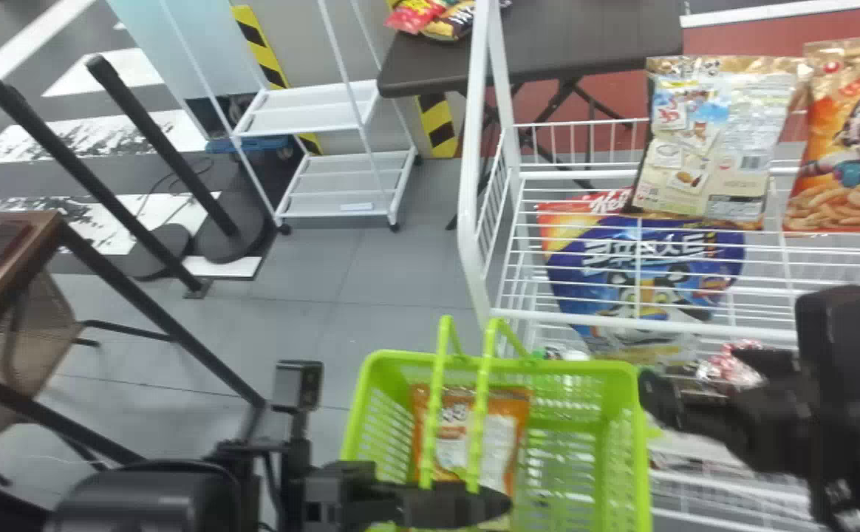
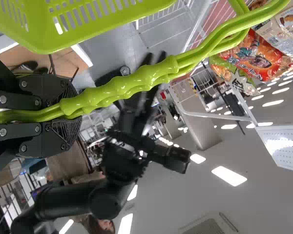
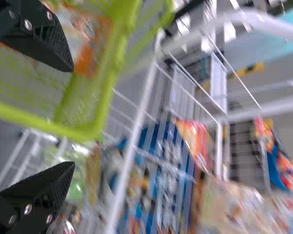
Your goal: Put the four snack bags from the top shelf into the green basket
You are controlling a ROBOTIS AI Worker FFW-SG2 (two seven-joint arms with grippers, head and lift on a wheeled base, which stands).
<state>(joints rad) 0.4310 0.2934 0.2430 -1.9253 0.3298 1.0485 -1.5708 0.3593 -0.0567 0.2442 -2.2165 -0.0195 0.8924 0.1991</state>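
Observation:
In the head view, my left gripper (image 1: 467,506) is shut on the handles of the green basket (image 1: 626,377). The left wrist view shows my left gripper (image 2: 71,114) clamped around both handles (image 2: 132,83). One orange snack bag (image 1: 520,410) lies inside the basket. A beige snack bag (image 1: 703,140) and, to its right, an orange snack bag (image 1: 855,140) stand on the top shelf. My right gripper (image 1: 696,375) is to the right of the basket, below the shelf's front edge; in the right wrist view my right gripper (image 3: 72,117) is open, nothing between its fingers.
The white wire rack (image 1: 474,222) rises right behind the basket. A blue bag (image 1: 637,273) shows through the top shelf's wires. Farther back are a dark table (image 1: 570,44) with packets and a white cart (image 1: 349,177). A wooden table (image 1: 38,229) stands at the left.

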